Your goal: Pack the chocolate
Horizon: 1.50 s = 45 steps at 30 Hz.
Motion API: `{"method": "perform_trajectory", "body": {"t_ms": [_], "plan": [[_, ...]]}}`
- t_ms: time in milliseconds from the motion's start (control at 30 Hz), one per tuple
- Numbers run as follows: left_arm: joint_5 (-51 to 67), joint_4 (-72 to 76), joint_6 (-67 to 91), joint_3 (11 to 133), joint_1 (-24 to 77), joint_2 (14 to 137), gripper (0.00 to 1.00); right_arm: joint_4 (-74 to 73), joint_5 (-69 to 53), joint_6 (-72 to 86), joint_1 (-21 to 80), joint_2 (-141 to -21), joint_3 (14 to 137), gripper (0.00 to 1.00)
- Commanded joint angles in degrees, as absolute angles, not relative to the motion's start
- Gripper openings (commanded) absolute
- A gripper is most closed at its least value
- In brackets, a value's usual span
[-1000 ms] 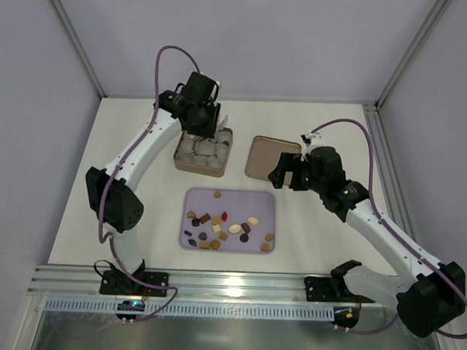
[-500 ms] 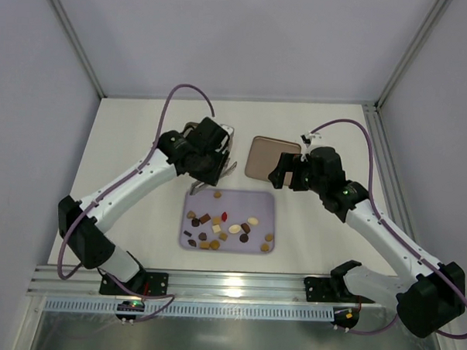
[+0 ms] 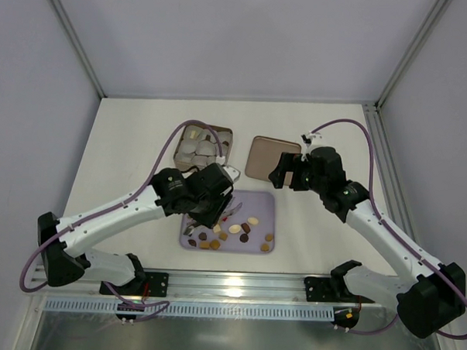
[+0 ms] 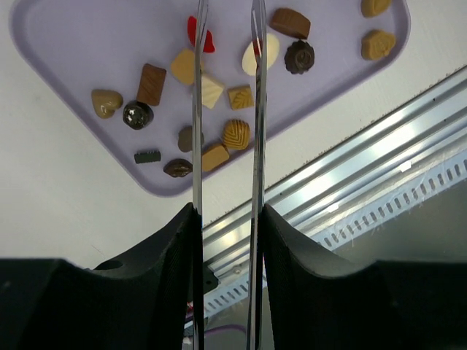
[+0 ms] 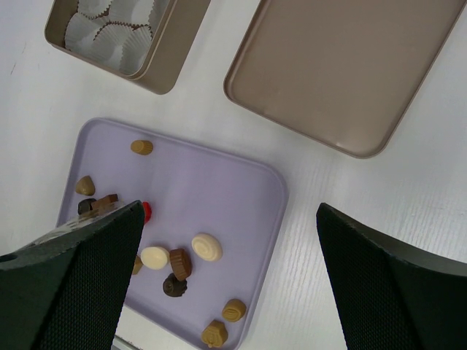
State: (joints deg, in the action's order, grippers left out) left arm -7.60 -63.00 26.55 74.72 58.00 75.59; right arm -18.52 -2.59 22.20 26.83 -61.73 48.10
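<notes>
Left gripper (image 4: 226, 9) is hanging over the middle of the lilac tray (image 5: 219, 182) right now. Its two long thin blades are parted by a narrow gap: you can see pieces on the tray straight through it, and nothing is pinched along the length that shows. The chocolate (image 4: 235, 133) is all down on that tray, loose and scattered, in dark rounds, caramel squares and ovals, and cream-white ones. A single red piece (image 5: 147, 211) sits partly hidden behind the left blade in the left wrist view. Most of it crowds the tray's near half, with one caramel piece (image 5: 141, 147) alone by the far edge. On the other side, the right gripper (image 5: 228, 206) hovers high, black fingers flung wide, nothing between them but the table (image 5: 328, 219) far below. From overhead it sits above the near right corner of the lid (image 5: 343, 65). The brown tin (image 5: 171, 51) stands beyond the tray on the left with white paper cups (image 5: 109, 33) packed inside. The lid lies flat to the tin's right, a strip of table between the two. In the right wrist view a grey blur crosses the tray's left edge, probably the left arm's blades, but it's too soft to call. A ribbed metal rail (image 4: 350, 182) runs along the near edge.
</notes>
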Motion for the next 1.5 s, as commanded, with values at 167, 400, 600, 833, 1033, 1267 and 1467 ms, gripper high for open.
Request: {"method": "perform_trajectory", "body": {"t_ms": [167, 400, 600, 833, 1033, 1267, 1467], "plan": [[-9.58, -64.34, 30.59, 72.34, 64.42, 73.74, 0.41, -17.84, -1.58, 22.06, 26.89, -59.85, 47.99, 1.0], [-9.32, -63.72, 31.99, 70.84, 68.2, 74.53, 0.4, -18.02, -1.41, 22.15, 26.89, -59.68, 47.72, 1.0], [-8.79, -62.75, 32.26, 69.61, 68.99, 74.53, 0.41, -17.75, -1.49, 22.41, 26.9, -59.77, 47.37, 1.0], [-8.88, -60.73, 31.82, 68.47, 69.17, 75.41, 0.41, -17.67, -1.58, 22.41, 26.89, -59.85, 47.29, 1.0], [-9.14, -59.68, 31.2, 68.47, 69.17, 76.99, 0.41, -17.49, -1.58, 22.41, 26.81, -59.94, 47.2, 1.0], [-10.28, -59.59, 30.85, 67.94, 69.17, 78.05, 0.41, -17.49, -1.49, 22.41, 26.89, -59.94, 46.93, 1.0], [-10.55, -59.06, 30.85, 66.97, 69.17, 78.49, 0.4, -17.4, -1.49, 22.33, 26.89, -59.94, 46.85, 1.0]]}}
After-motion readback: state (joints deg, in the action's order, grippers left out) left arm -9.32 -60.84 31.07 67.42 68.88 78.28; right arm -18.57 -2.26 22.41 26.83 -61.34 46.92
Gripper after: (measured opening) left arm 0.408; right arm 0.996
